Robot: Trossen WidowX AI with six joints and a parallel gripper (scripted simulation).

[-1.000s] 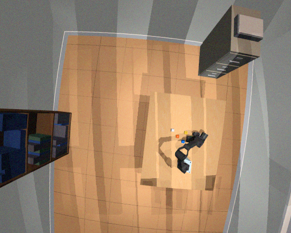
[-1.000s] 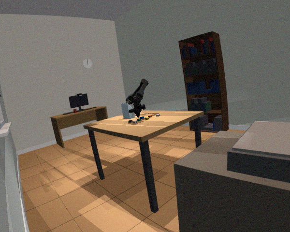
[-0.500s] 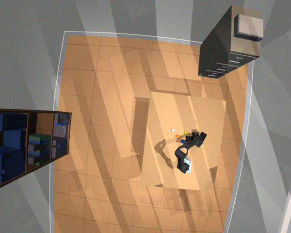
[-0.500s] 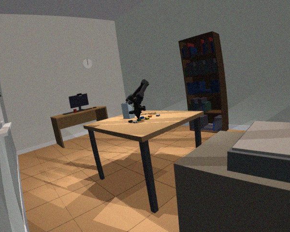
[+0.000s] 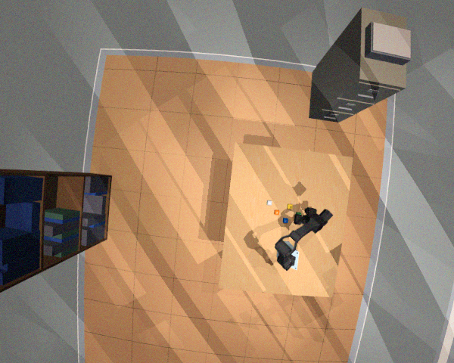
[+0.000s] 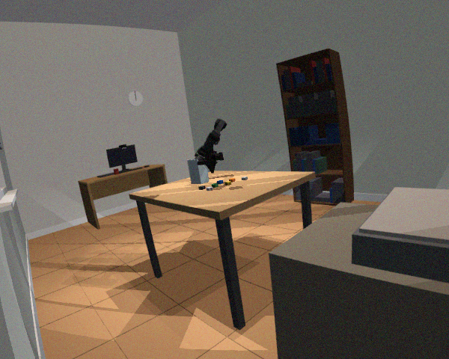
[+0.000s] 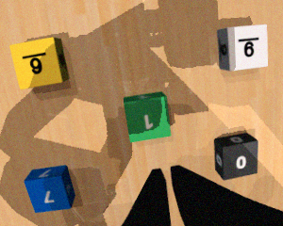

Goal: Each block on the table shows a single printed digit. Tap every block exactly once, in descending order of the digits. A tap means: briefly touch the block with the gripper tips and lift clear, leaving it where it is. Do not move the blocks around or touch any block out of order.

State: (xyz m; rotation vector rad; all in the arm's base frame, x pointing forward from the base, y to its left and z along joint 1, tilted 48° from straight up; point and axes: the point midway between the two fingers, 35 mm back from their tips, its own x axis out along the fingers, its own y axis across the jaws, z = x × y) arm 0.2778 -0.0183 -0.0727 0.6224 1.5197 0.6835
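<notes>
The exterior view shows seven blocks, in from all the edges of the tabletop (image 5: 258, 172) (image 6: 185, 197), with the far white block (image 5: 268, 203) (image 6: 244, 178) lying toward its right corner. The top view shows orange (image 5: 276, 212) (image 6: 231, 179), yellow (image 5: 290, 206) (image 6: 227, 182) (image 7: 39, 63) and blue (image 5: 285, 220) (image 6: 219, 182) (image 7: 49, 189) beside the arm, which hides black (image 6: 201, 188) (image 7: 236, 157) and the near white block (image 6: 209, 188) (image 7: 247, 48). Only the wrist view makes digits legible: green (image 5: 298, 214) (image 6: 215, 185) (image 7: 147, 118) 1, black 0, blue 7. The gripper (image 5: 298, 218) (image 6: 212, 170) (image 7: 166, 176) is closed on nothing, tips above the tabletop.

Blue block (image 5: 285, 220) (image 6: 219, 182) (image 7: 50, 189) bears a white digit, probably 7; the gripper (image 6: 212, 171) (image 7: 166, 176) looks black.
</notes>
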